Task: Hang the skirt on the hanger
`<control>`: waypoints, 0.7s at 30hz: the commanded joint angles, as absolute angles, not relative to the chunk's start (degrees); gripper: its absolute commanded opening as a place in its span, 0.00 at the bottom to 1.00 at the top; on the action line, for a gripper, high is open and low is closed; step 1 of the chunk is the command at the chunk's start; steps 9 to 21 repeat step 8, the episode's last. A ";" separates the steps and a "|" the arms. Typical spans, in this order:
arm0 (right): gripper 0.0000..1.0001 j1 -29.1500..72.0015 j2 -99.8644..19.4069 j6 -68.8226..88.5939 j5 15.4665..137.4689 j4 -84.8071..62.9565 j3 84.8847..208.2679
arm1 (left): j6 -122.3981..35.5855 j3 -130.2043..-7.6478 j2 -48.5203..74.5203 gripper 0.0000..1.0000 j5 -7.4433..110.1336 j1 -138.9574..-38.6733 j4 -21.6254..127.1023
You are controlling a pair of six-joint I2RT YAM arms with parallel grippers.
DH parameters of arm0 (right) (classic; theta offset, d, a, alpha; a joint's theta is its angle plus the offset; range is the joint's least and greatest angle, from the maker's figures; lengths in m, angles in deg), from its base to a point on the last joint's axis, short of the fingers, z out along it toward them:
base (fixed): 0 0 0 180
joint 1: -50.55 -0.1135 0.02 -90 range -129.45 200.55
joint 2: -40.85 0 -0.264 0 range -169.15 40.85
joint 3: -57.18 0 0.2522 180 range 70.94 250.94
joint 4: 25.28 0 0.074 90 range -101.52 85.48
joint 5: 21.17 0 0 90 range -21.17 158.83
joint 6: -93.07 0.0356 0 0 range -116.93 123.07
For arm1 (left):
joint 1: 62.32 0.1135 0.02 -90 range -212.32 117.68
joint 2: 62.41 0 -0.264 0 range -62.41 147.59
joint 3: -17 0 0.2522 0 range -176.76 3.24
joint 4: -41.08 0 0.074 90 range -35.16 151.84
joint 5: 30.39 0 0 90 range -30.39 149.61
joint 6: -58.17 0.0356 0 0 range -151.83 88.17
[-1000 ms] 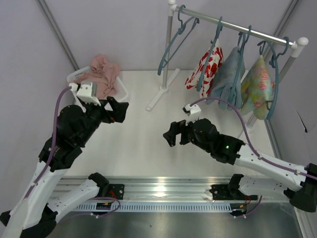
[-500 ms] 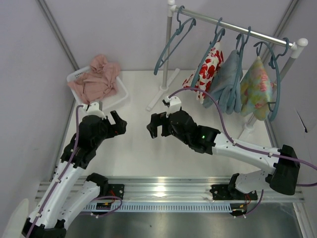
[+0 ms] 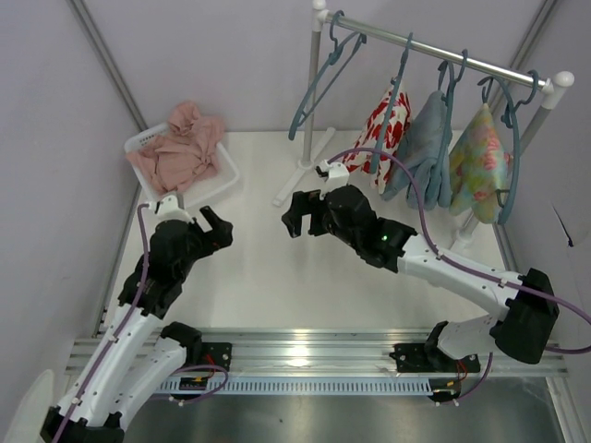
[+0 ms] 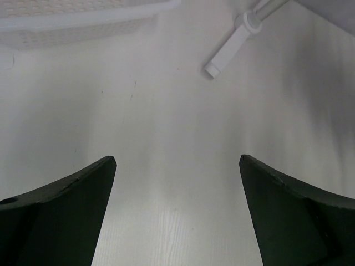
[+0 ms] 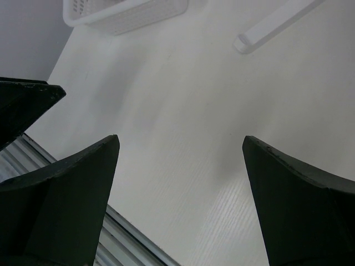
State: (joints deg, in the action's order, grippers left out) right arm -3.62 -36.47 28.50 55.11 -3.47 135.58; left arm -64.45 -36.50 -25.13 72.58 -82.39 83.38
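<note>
Red flowers on white cloth, that is the skirt (image 3: pixel 388 120). It hangs on the blue-green hanger (image 3: pixel 399 76), up on the rail (image 3: pixel 489 66). A blue cloth (image 3: pixel 423 148) and a green cloth (image 3: pixel 478 157) hang just to its right. An empty hanger (image 3: pixel 319 88) hangs to its left.

What has changed is me, not the skirt. A second ago my right arm lay low and more to the right. It has swung left and a bit farther out. My right gripper (image 5: pixel 180 138) now sits over the middle of the table (image 3: pixel 259 277), well apart from the skirt. My left arm was up by the basket (image 3: pixel 222 180) with the pink cloth (image 3: pixel 180 148) in it. It has pulled back toward the near side. My left gripper (image 4: pixel 177 160) now hangs over the table, with the basket beyond it. The skirt only swayed a little and stayed on.

Both my grippers are wide open. Nothing is between the fingers of either one, only white table below.

I think this means the job is done. The skirt is on the hanger, I have let go, and my arms have backed off from the rail. I would just watch that the skirt does not slip off while it stops swinging.
</note>
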 commanded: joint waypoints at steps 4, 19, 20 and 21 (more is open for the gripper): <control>0.99 -0.08 -32.89 26.63 59.59 -7.74 135.54 | -69.18 -35.95 -24.18 1.00 75.51 -81.83 79.72; 0.99 1.42 -31.75 25.75 60.22 -6.95 135.10 | -70.15 -35.96 -23.12 0.99 76.48 -81.83 79.45; 0.99 1.42 -31.75 25.75 60.22 -6.95 135.10 | -70.15 -35.96 -23.12 0.99 76.48 -81.83 79.45; 0.99 1.42 -31.75 25.75 60.22 -6.95 135.10 | -70.15 -35.96 -23.12 0.99 76.48 -81.83 79.45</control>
